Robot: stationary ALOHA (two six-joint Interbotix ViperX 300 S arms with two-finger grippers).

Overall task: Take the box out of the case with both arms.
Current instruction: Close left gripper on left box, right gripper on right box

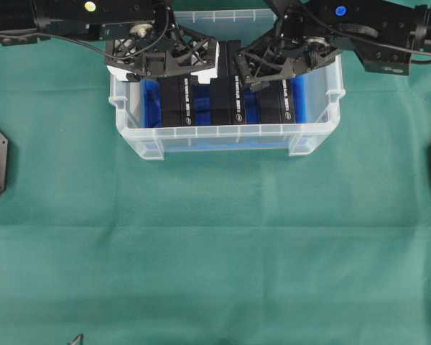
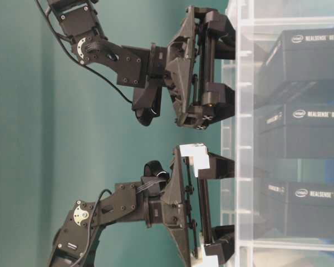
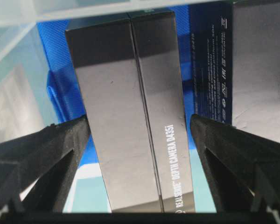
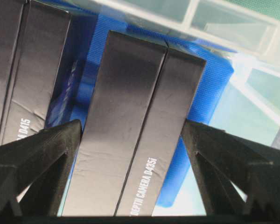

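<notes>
Case (image 1: 223, 135): big clear translucent plastic tub w/ ribbed rim, blue sheet lining the bottom, sitting on the green desk at the far middle. Inside: three black boxes standing on edge, side by side w/ gaps showing blue, white RealSense depth-camera print on sides. Left box (image 1: 178, 102), middle box (image 1: 226, 100), right box (image 1: 281, 100). All upright, approx parallel.

Both arms are matte black with silver screws and loose black cables, their lattice-framed grippers, the left gripper (image 1: 169, 72) white-tipped, the right gripper (image 1: 269, 72) all black.
</notes>
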